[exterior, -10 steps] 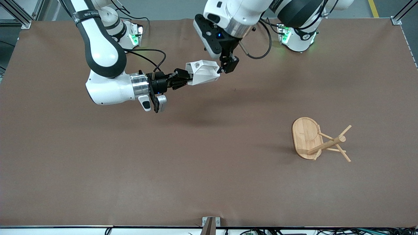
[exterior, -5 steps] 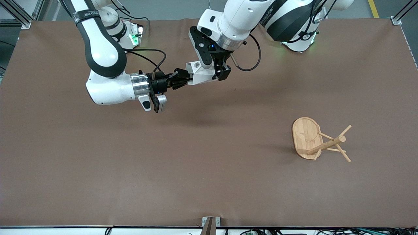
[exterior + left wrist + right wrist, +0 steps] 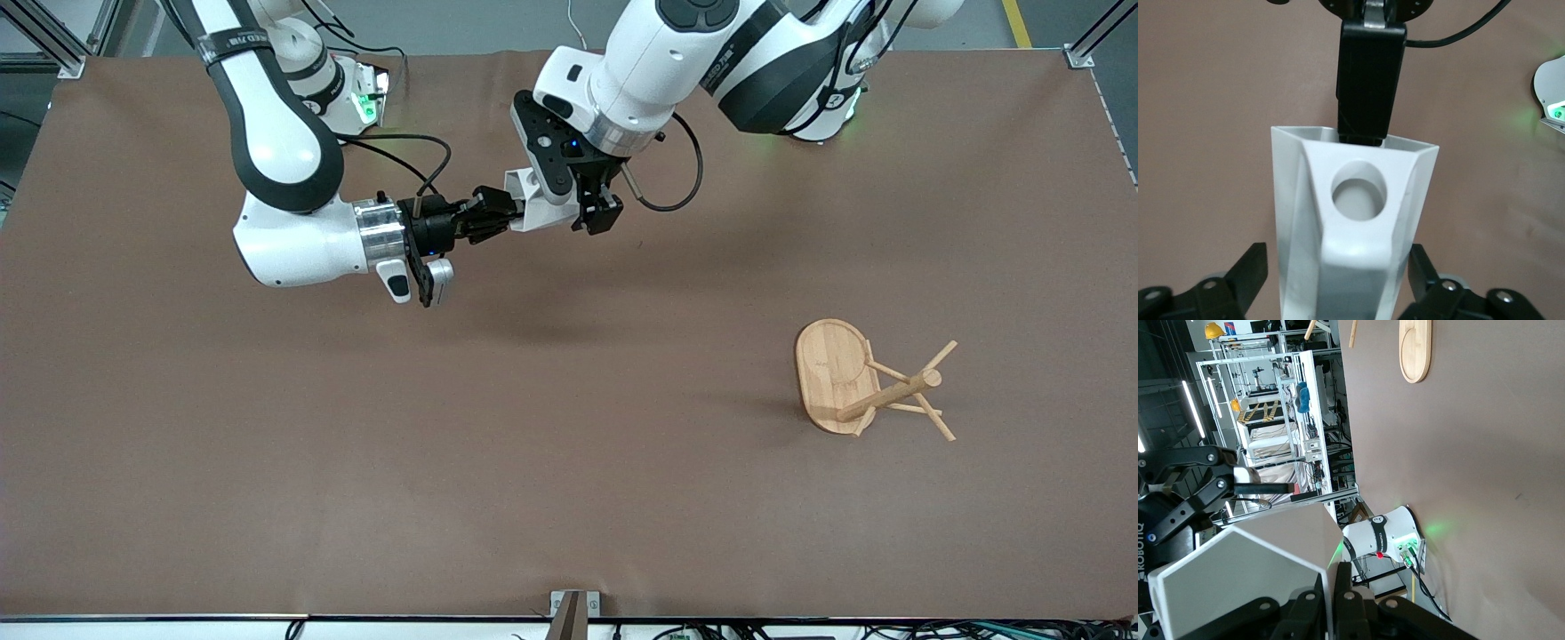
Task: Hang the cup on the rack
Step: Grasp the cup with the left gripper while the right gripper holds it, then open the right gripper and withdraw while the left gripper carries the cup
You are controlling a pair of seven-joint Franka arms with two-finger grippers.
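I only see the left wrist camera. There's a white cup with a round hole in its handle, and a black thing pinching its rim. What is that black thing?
Observer: That is the right gripper, shut on the cup and holding it in the air above the table.
Operator: Where's the rack? I can't see it.
Observer: The rack is on the table toward the left arm's end, apart from both arms.
Operator: Is anything hanging on it?
Observer: No, its pegs are bare. Your left gripper is at the cup, reaching from its own base.
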